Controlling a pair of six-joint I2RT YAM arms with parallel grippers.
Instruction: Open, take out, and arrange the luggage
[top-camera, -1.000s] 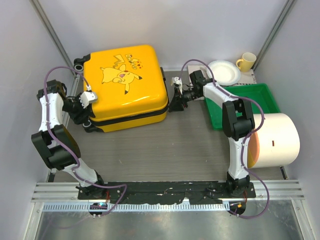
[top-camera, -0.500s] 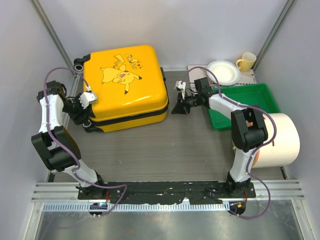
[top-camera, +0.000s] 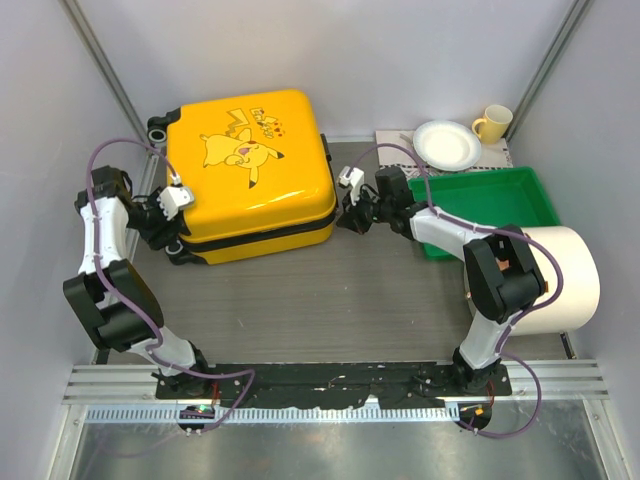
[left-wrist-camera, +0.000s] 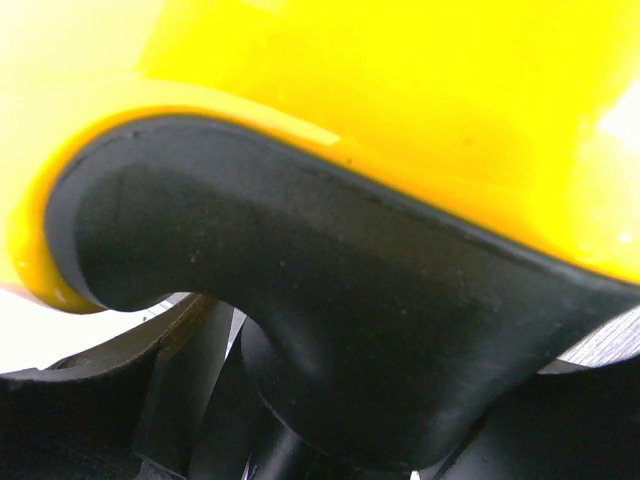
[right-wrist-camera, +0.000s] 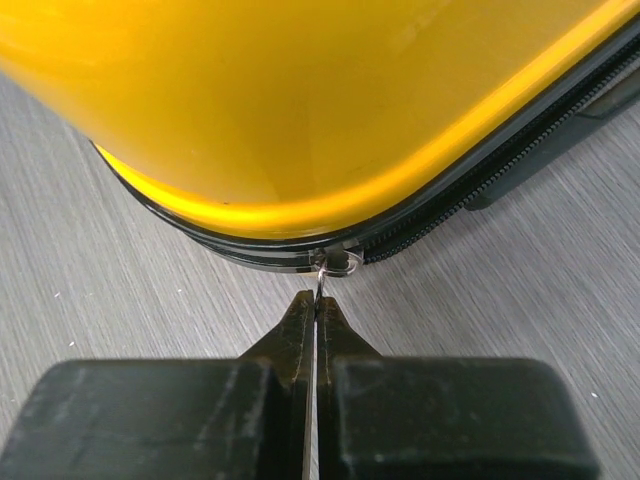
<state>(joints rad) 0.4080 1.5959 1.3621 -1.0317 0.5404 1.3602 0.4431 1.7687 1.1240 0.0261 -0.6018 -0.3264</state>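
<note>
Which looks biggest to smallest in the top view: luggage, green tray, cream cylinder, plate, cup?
1. luggage
2-3. green tray and cream cylinder: too alike to rank, since the cylinder rises nearer the camera
4. plate
5. cup

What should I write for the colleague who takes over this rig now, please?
Right end effector: shut on the zipper pull at the near right corner of the luggage.
Left end effector: against the luggage's left side; partly open.
Done: zipper pull grasped.
Left: the zipper looks closed and the lid is down, so unzip, open, take out, arrange.
</note>
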